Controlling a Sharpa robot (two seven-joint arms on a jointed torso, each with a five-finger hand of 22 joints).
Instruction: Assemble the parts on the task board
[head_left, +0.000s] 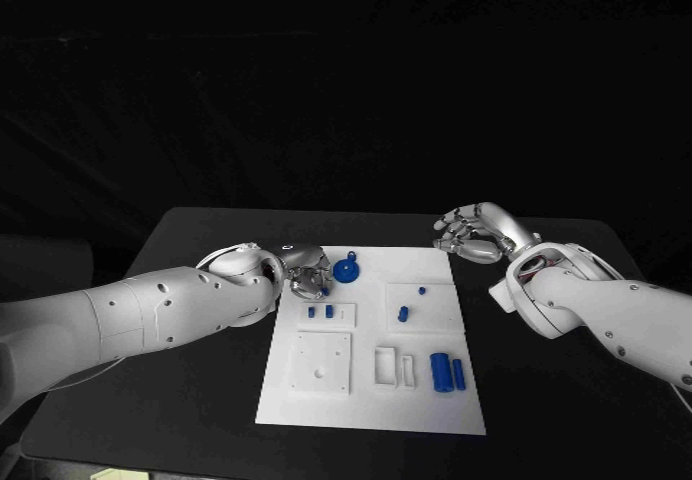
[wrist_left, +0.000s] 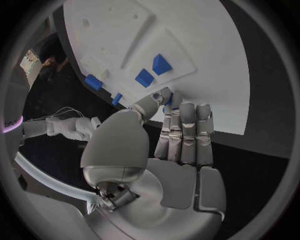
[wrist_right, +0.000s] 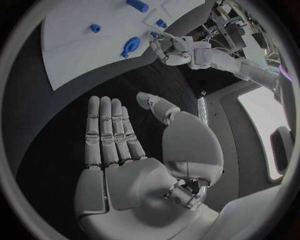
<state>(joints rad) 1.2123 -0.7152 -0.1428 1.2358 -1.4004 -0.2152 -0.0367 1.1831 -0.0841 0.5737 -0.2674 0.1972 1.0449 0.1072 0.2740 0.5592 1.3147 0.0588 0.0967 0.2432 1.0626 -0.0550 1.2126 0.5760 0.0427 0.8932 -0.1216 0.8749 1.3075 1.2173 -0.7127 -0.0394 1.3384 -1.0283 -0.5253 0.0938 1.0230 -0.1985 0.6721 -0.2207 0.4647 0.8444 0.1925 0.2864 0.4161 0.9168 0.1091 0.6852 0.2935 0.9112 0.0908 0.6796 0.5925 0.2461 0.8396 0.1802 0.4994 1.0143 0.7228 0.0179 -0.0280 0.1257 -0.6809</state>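
Note:
The white task board (head_left: 368, 400) lies in the middle of the table. My left hand (head_left: 304, 273) is at its far left corner, beside a round blue part (head_left: 346, 270) that stands on the board. In the left wrist view the thumb tip meets the straight fingers (wrist_left: 187, 130) and a small blue part (wrist_left: 167, 101) shows pinched between them. Two small blue parts (head_left: 319, 312) lie just in front of this hand. My right hand (head_left: 473, 232) hovers off the board's far right corner with its fingers (wrist_right: 109, 130) spread, holding nothing.
More blue parts sit on the board: a tiny one (head_left: 421, 290), one on a flat square plate (head_left: 405, 313), and two long ones (head_left: 447, 373) at the near right. A square recessed plate (head_left: 320, 362) lies at the near left. Black table (head_left: 188, 400) surrounds the board.

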